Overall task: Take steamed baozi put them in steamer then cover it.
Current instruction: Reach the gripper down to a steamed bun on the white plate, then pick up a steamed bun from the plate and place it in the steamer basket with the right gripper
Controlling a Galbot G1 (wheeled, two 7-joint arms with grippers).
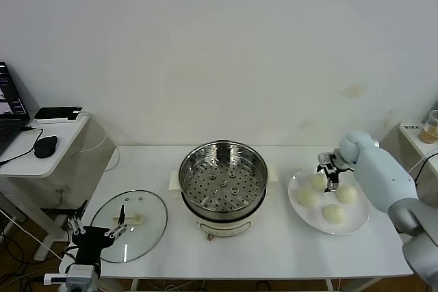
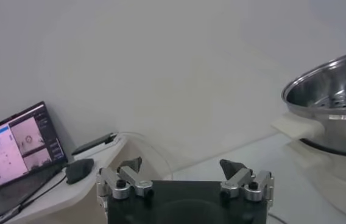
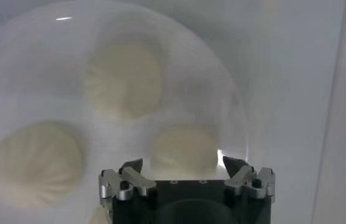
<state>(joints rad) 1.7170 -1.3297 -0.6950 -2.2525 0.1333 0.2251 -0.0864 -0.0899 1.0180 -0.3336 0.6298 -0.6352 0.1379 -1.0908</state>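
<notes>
Right wrist view has one baozi (image 3: 184, 149) lying straight ahead of the right tool (image 3: 183, 165), between its spread, empty fingers, perhaps not yet touched. It and three more sit on the plate (image 1: 295, 203), on the robot's right of the steamer (image 1: 223, 179). On the far side the left tool (image 1: 115, 227) hangs slack over the cover (image 1: 130, 227).
</notes>
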